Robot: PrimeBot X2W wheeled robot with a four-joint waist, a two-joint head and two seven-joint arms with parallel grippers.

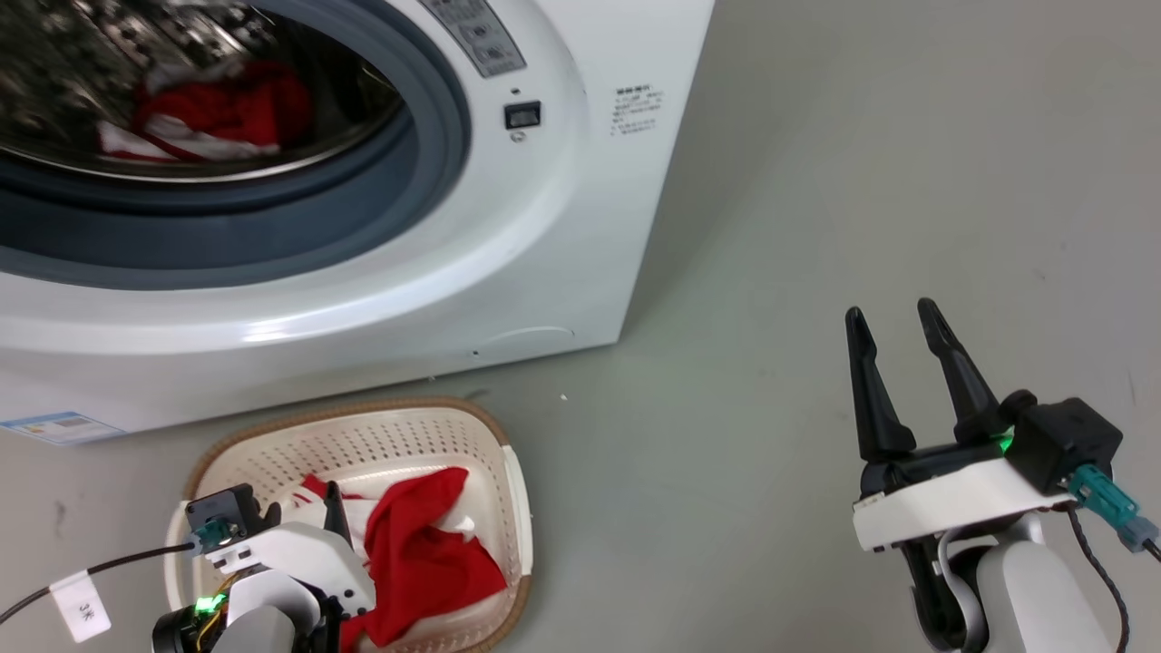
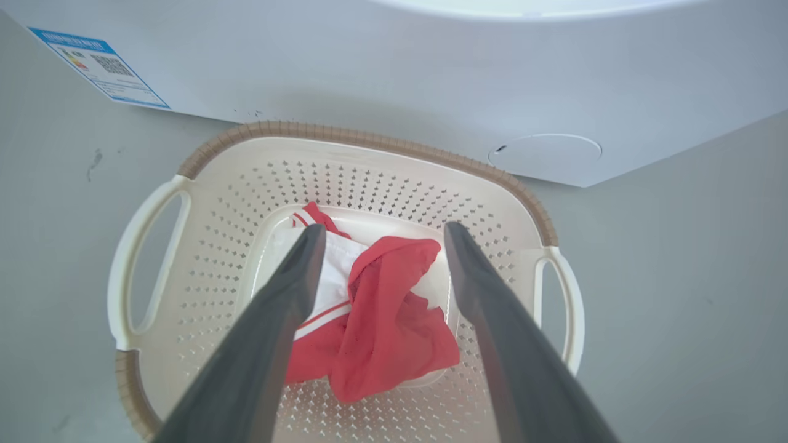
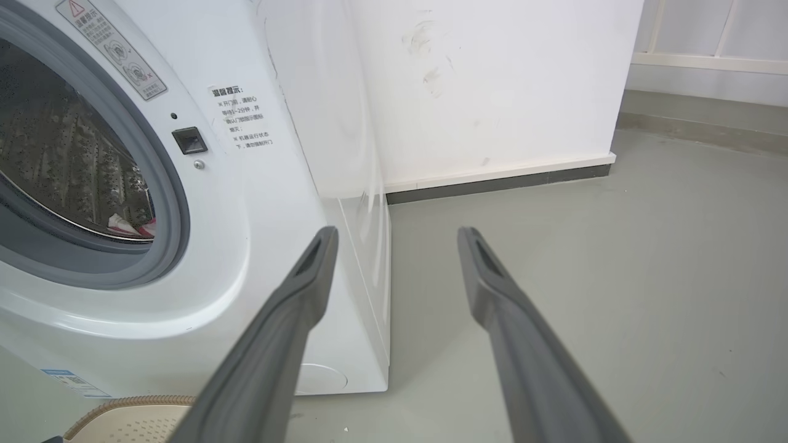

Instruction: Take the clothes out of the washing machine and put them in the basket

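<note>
Red clothes (image 1: 213, 113) lay in the washer (image 1: 544, 227), at 12 o'clock from the left pincer (image 2: 378, 237). That pincer hung released over the basket (image 1: 363, 410), above a garment (image 1: 426, 544) lying inside. The right pincer (image 1: 891, 315), also released and empty, stood farther off, with the clothes at its 10 o'clock.

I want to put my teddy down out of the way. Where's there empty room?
Bare grey floor lies right of the washing machine, around the right gripper. The basket is crowded: red clothes fill its middle, the left gripper open above them.
</note>
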